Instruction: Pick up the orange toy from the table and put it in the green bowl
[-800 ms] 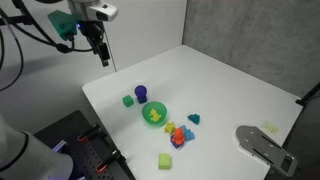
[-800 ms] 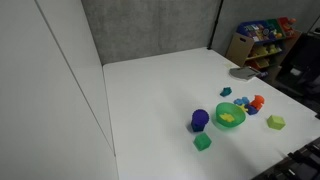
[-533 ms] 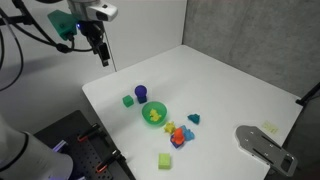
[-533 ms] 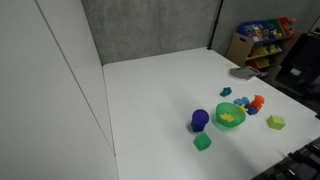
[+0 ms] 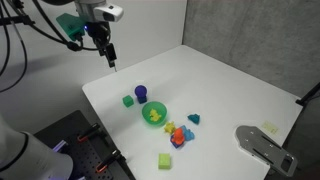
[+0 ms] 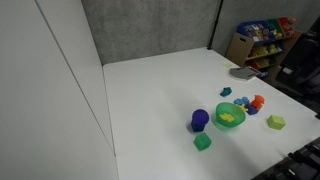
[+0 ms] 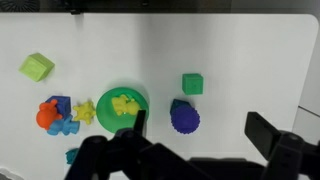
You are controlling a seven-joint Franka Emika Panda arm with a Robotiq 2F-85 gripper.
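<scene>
Gripper [image 7: 200, 138] spread, clear only in wrist view; orange toy [image 7: 46, 117] near green bowl [image 7: 108, 100]

The tabletop [image 7: 250, 50] is plain white. The green bowl [image 7: 104, 110] is bright green, and the yellow toy [image 7: 124, 103] in it is pale yellow. The orange toy [image 7: 45, 117] is orange-red; the blue blocks [image 7: 60, 104] are mid blue. The ball [image 7: 184, 119] is purple, the small cube [image 7: 192, 84] green, the larger block [image 7: 36, 67] lime. The pincer [image 5: 111, 60] is black.
</scene>
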